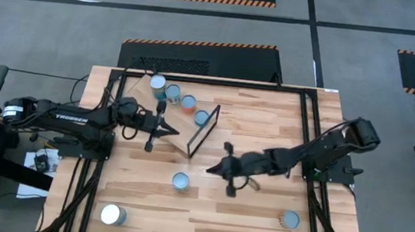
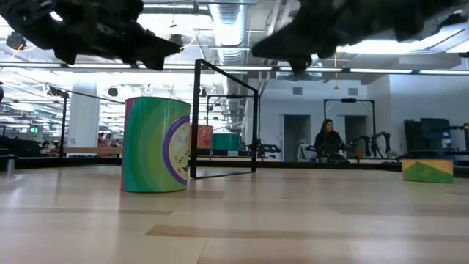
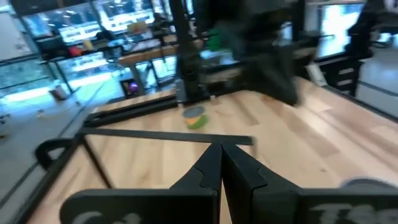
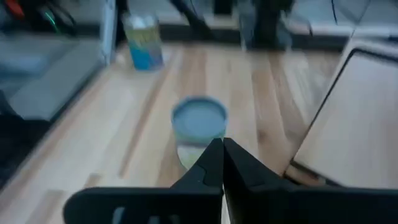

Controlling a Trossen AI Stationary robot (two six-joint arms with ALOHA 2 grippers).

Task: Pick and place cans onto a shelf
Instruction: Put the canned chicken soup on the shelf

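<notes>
Light-wood shelf (image 1: 168, 112) carries four cans while the clenched, empty right end effector (image 1: 214, 167) nears the pale-blue can (image 1: 180, 181) on the surface, which it could topple unless it opens first.

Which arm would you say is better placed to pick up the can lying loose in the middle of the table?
Right. The right end effector, fingers shut, hangs close beside the loose can, which sits straight ahead in its wrist view. The left end effector, also shut, is over the shelf, farther from that can.
</notes>
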